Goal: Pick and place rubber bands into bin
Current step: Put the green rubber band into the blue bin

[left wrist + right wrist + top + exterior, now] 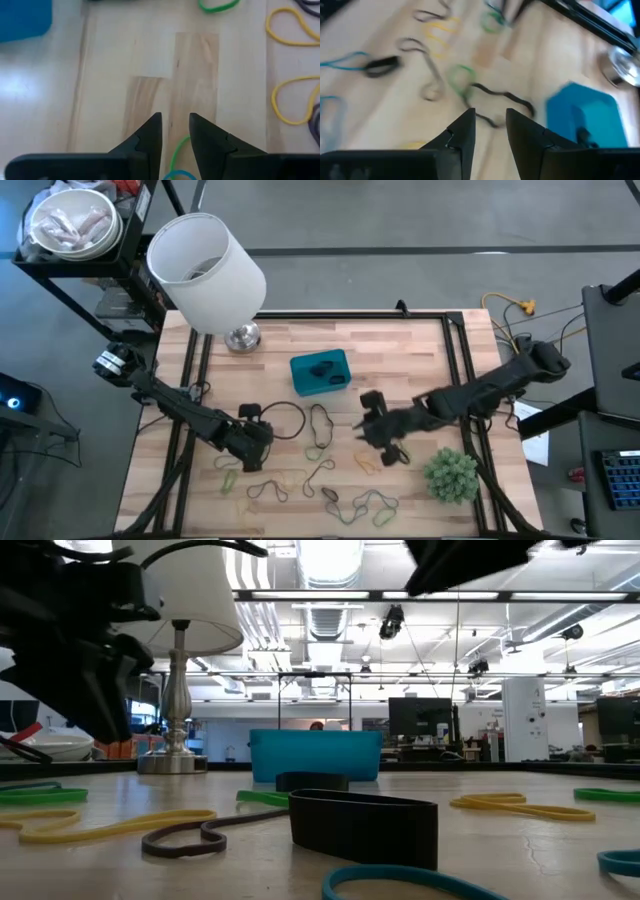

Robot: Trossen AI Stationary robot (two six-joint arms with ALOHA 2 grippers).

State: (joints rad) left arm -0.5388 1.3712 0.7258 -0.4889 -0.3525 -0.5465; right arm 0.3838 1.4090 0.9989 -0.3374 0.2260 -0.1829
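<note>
Tabletop (pixel 420 345): light wood planks, dark rails at the sides.

Bin (pixel 320 373): small blue tray, middle of the tabletop toward the far edge, near the lamp (pixel 208 268); some dark bands already lie inside it.

Rubber bands (pixel 318 442): loose loops in green, yellow, tan and dark grey, scattered over the near half of the tabletop, between and in front of the two arms, apart from the bin.

Left tool (pixel 258 435): low over the wood at left of centre, fingers parted by a narrow gap with nothing between them; a green band (pixel 176 152) lies on the wood just beneath the tips.

Right tool (pixel 375 425): right of centre, near the bin; fingers slightly apart, nothing seen in the gap. A long dark band (pixel 502 100) lies on the wood beyond its tips.

Green plant ball (pixel 452 474): near right corner.
</note>
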